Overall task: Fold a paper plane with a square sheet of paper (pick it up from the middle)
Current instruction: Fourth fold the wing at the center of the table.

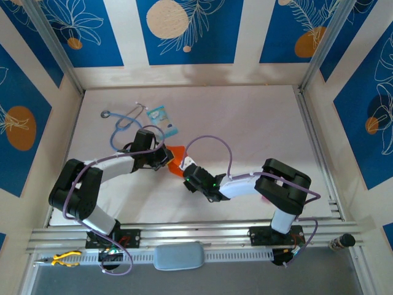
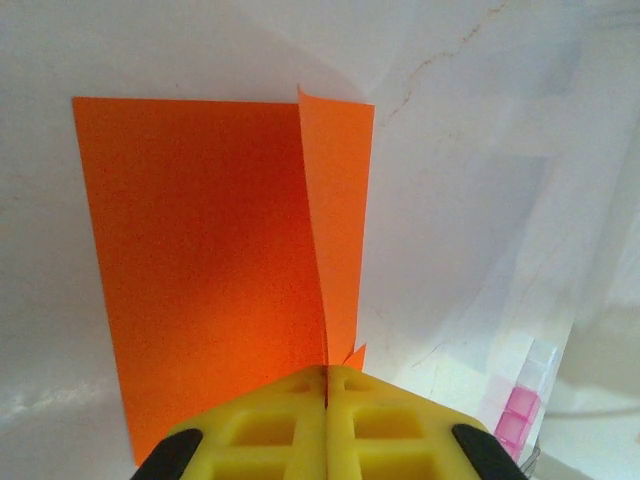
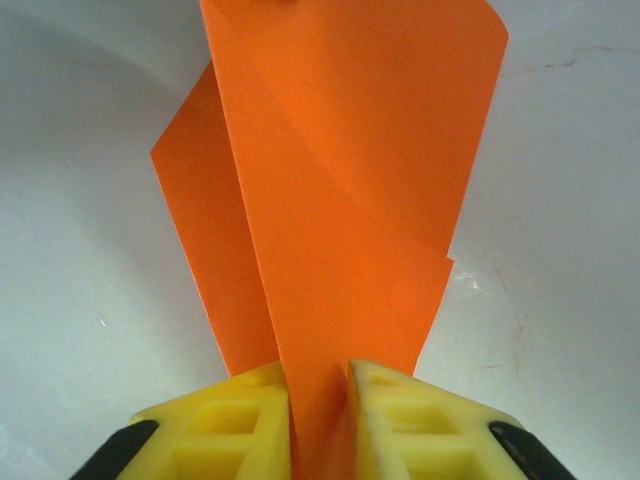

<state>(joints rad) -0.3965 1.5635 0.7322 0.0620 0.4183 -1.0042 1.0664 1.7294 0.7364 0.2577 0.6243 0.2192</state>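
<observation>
Left hand (image 2: 326, 382) pinches an edge of the half-folded square sheet of paper (image 2: 200, 260), right hand's fingers are part open around it; bare tabletop (image 1: 258, 123) lies open far-right.

Robot lab cell: white table (image 1: 258, 123), aluminium rails (image 1: 202, 235)

A white table (image 1: 258, 123) fills the floor of a booth with blue-patterned walls. A blue-tubed stethoscope (image 1: 123, 123) lies coiled on it toward 10 o'clock in the top view. One light-blue patterned packet lies flat just at the stethoscope's 3 o'clock side. In the left wrist view, a small pink translucent block (image 2: 520, 415) sits on the tabletop at 5 o'clock.
</observation>
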